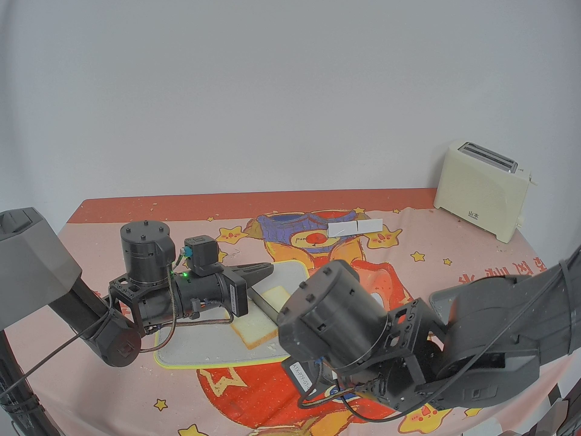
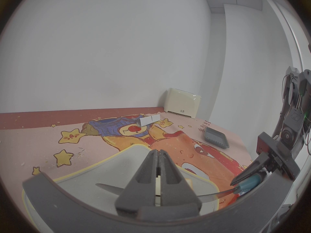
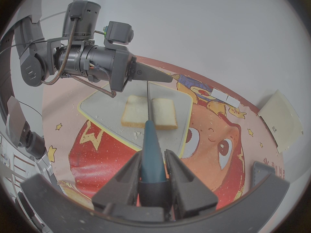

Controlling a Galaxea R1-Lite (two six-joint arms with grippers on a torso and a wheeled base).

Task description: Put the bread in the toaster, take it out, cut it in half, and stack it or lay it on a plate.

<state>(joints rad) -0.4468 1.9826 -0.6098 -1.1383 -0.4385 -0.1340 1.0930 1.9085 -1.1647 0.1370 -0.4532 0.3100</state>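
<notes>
The bread (image 3: 163, 112), a single pale slice, lies flat on the cutting board (image 3: 100, 107), a light board with a yellow rim that sits on the left half of the desk (image 1: 423, 255), nearer the front edge than the far one. The right gripper (image 3: 152, 157) is clamped tight around the teal handle of the knife (image 3: 149, 130). The blade lies across the middle of the slice and reaches past its far side. Whether the blade has gone right through cannot be told. A few crumbs lie on the board beside the near edge of the bread. The left gripper (image 3: 162, 77) hangs just above the far part of the board, beyond the slice. Its two fingers are pressed together with nothing held between them, and their tips point toward the blade from the left. The toaster (image 1: 481, 189), cream-coloured with its slots facing up, stands at the far right corner of the desk, well apart from the board. A grey tray (image 2: 216, 137) lies near the right edge, between the toaster and the right arm. A white paper strip (image 1: 355, 227) lies flat near the middle of the far edge, on the cartoon-printed cloth that covers the desk.
</notes>
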